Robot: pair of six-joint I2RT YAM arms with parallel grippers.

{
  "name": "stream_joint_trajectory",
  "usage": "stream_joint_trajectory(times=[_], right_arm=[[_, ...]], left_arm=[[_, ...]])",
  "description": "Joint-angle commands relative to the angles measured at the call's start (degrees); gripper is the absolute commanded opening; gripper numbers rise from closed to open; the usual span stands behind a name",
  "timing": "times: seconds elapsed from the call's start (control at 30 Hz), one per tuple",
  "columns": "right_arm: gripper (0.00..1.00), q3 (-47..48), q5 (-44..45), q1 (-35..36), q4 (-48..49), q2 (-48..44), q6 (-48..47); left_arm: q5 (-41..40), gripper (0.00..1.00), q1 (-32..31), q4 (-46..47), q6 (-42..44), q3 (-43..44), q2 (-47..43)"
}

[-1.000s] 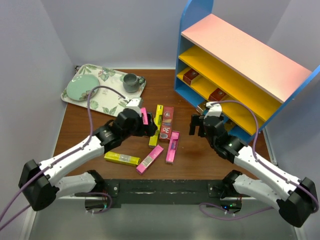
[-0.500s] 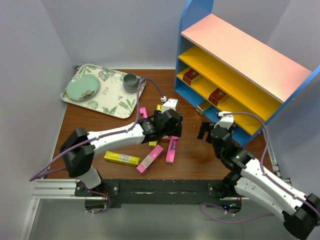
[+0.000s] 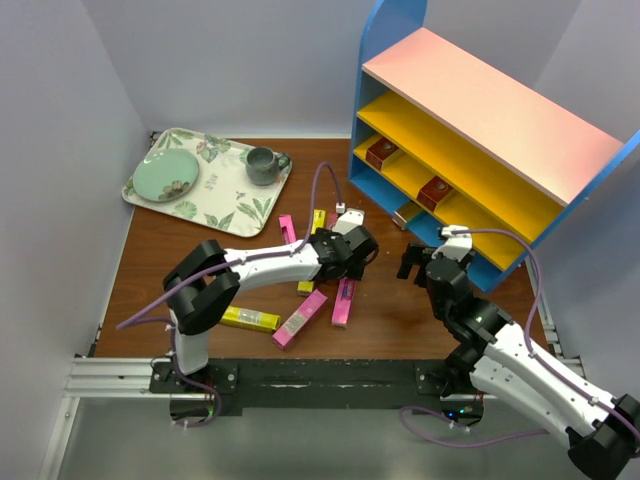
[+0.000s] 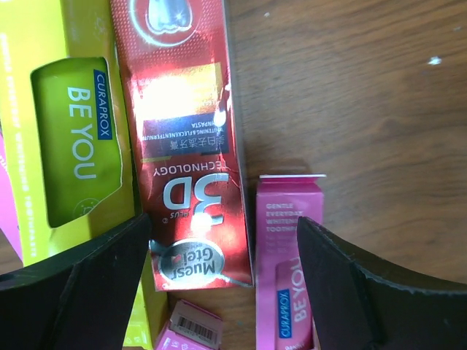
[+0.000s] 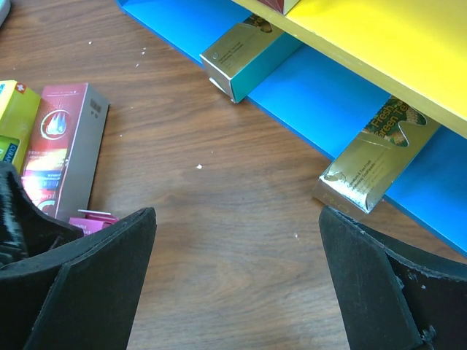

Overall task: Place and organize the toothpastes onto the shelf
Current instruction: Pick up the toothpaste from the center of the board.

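Swung rightward, my left gripper [image 4: 219,251] hangs spread astride the red carton [image 4: 186,138]; next I lower and pinch it, right gripper [image 5: 237,281] idling spread.

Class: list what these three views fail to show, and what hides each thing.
Top view: the left arm mostly covers the dark red carton.
Left wrist view: the yellow carton is cut off at the frame edge.
Right wrist view: yellow shelf board hides the gold cartons' far ends.
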Motion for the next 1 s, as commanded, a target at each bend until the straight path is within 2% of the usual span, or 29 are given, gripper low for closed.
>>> stream_joint_trajectory(times=[0.0, 0.37, 0.6, 0.9, 0.97], right_arm=[[0.98, -0.73, 2.41, -0.11, 3.31, -0.50, 0.06], [0.98, -2.32, 1.44, -0.11, 5.51, -0.77, -0.12], [0.98, -3.37, 1.27, -0.11, 6.48, -1.12, -0.11], [0.98, -3.63, 1.18, -0.11, 6.66, -1.29, -0.03], [0.98, -3.64, 1.18, -0.11, 6.75, -1.29, -0.03]], left_arm=[[-4.09, 0.87, 0.05, -2.51, -2.22, 2.43, 1.28], [-5.86, 0.93, 0.40, -4.09, -3.10, 2.61, 1.98], [-4.19, 0.86, 0.67, -2.77, -3.01, 2.70, 3.04], [-1.03, 0.85, 2.95, 2.32, -3.98, -0.56, -1.53], [-0.67, 0.81, 3.30, 2.33, -3.72, 0.15, -1.00]])
